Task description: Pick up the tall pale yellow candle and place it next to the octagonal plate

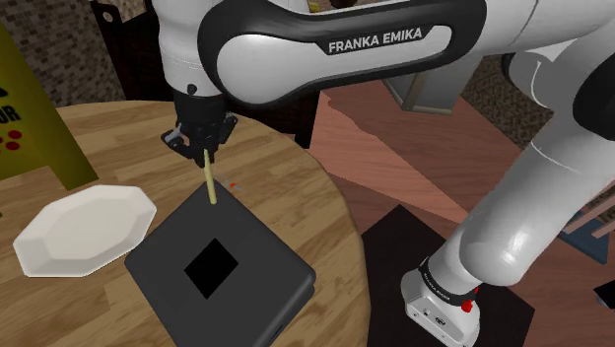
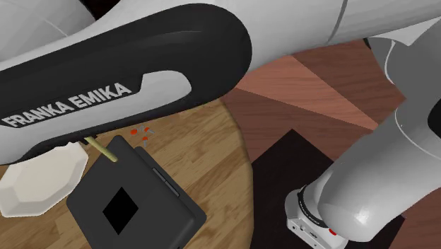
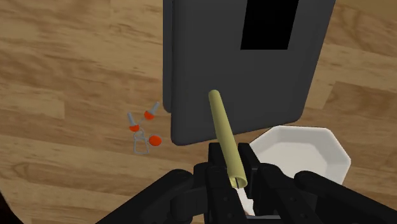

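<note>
Plainly, the gripper (image 1: 205, 148) has the candle (image 1: 209, 179) clasped between its two black fingers, which are drawn in narrow on its upper end. The candle is a thin, pale yellow stick. In the shoulder view it hangs from the fingers almost upright, leaning slightly, and its lower tip sits at the far corner of a dark grey slab (image 1: 258, 274). Whether the tip touches that corner or stands just clear of it I cannot tell. In the wrist view the candle runs out from between the fingers and its free end shows against the slab's top, close to the slab's edge. The slab lies flat on the round wooden table (image 1: 291, 192) and has a pure black square in the middle of its top face. The plate (image 1: 84, 229) is white and octagonal. It lies flat on the table just beside the slab, on the shoulder view's left, and the candle is above the slab's corner, near the plate's rim but apart from it. A few small orange and grey bits (image 3: 143, 127) lie on the wood beside the slab's far corner, on the side away from the plate. The arm arches over the table from the stand at the shoulder view's lower right.
</note>
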`<control>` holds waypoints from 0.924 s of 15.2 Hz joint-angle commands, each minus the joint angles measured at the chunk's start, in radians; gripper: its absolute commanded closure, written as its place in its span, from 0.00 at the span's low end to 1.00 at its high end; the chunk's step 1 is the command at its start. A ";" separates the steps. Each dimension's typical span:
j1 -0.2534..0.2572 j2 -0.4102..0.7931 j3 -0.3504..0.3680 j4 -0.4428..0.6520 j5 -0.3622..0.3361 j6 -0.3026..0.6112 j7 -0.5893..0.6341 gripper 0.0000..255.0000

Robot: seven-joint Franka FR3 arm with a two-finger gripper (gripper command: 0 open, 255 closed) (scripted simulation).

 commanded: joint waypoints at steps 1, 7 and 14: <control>0.024 0.105 0.004 0.085 -0.075 -0.008 0.041 1.00; 0.159 0.398 -0.043 0.385 -0.244 -0.072 0.102 1.00; 0.282 0.625 -0.098 0.669 -0.327 -0.133 0.095 1.00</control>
